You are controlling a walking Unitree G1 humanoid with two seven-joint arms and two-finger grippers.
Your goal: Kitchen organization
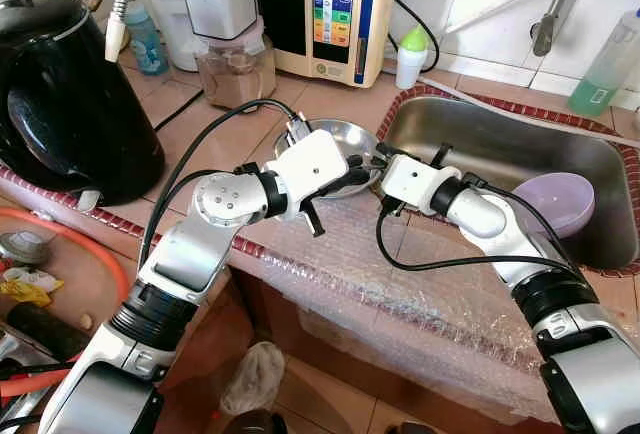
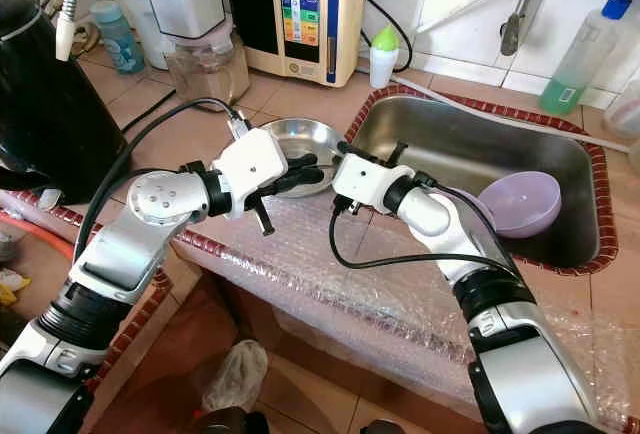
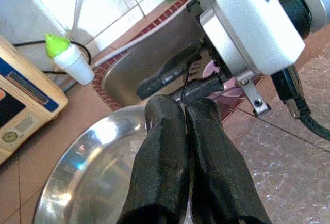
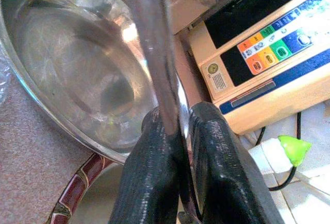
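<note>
- Where the tiled counter meets the sink's left wall, a steel bowl (image 1: 338, 149) is seen resting on the counter, just left of the sink (image 1: 520, 139) and ahead of both arms; nothing is seen inside it.
- A thin metal utensil by the bowl's near-right rim is gripped by both grippers from the near side. The left gripper (image 2: 298, 176) reaches from the left, its fingers (image 3: 170, 146) drawn close together on the utensil, as the left wrist view shows.
- The right gripper (image 1: 372, 166) reaches from the right, and its fingers (image 4: 154, 157) are pinched on the same utensil, seen in the right wrist view.
- The key relation is judged to be this: the bowl lies on the far side of both grippers, with the sink immediately to its right. Neither arm is clearly nearer; the right gripper lies on the sink side.
- A purple bowl (image 1: 555, 202) is seen tilted at the sink's right end, apparently empty.
- Bubble wrap (image 1: 400, 284) covers the near counter edge under the arms.
- Farther back, a water dispenser (image 1: 335, 14) and a small green-capped bottle (image 1: 411, 54) stand against the wall; a black kettle (image 1: 70, 104) is at the far left.
</note>
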